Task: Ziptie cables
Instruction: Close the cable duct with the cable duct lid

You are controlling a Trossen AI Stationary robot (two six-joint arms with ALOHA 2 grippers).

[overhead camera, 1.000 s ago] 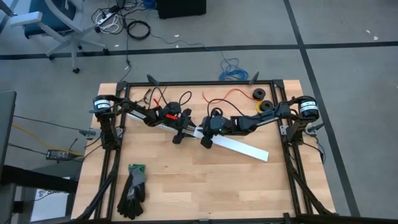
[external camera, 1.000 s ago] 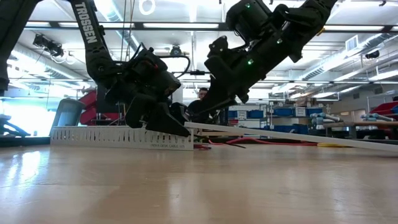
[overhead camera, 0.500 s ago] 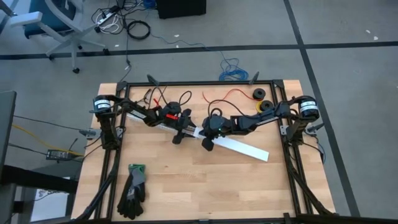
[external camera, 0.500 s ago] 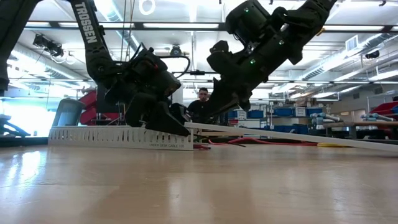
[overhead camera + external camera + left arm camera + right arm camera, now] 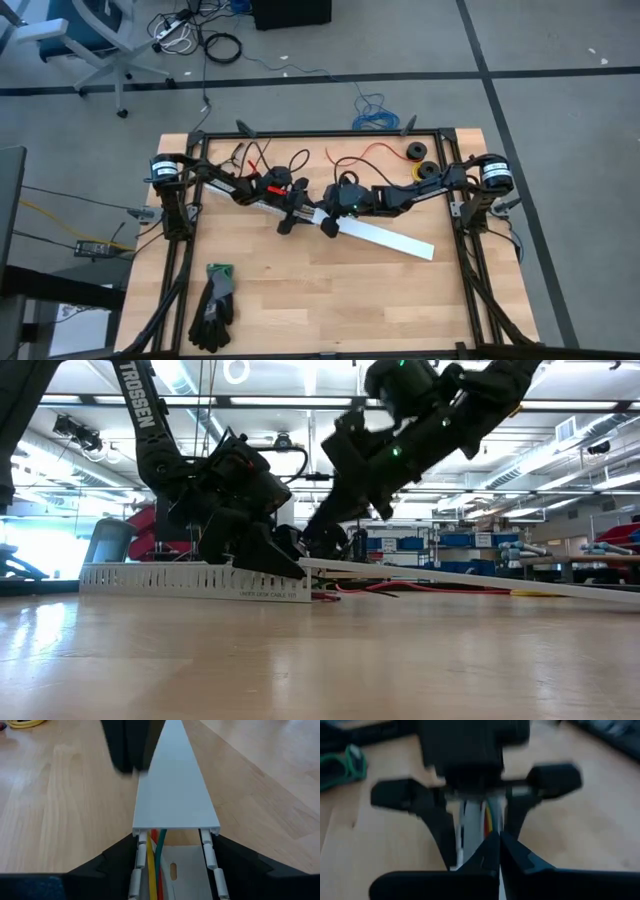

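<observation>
The cables (image 5: 154, 862), yellow, green and red wires, lie inside a white slotted channel (image 5: 190, 580) resting flat on the table. A flat white cover strip (image 5: 385, 237) lies with one end on the channel's end and slopes down to the table toward the right. My left gripper (image 5: 172, 865) stands astride the channel's end (image 5: 290, 208). My right gripper (image 5: 498, 845) is shut, its tips over the cover's raised end (image 5: 312, 548), facing the left gripper. The cables' connector is hidden. My left gripper holds the slotted channel by its end, one finger (image 5: 117, 862) against each outer side wall (image 5: 136, 851), coming along the channel from the table's left. The channel rests on the table, and the cover's end (image 5: 175, 822) lies on it between the fingers. My right gripper's shut tips hang over the cover's raised end (image 5: 320, 564), slanting down from the right. Whether they touch it, I cannot tell.
A pair of black gloves with green cuffs (image 5: 213, 305) lies near the table's left front. Two dark rolls (image 5: 421, 162), a loose red wire (image 5: 372, 150) and black cable loops (image 5: 285, 160) sit along the far edge. Black frame rails (image 5: 478, 270) border the table.
My right gripper has moved a little toward the left gripper and risen slightly off the cover's raised end, and has closed. The left gripper, the channel and the cover have kept their places.
</observation>
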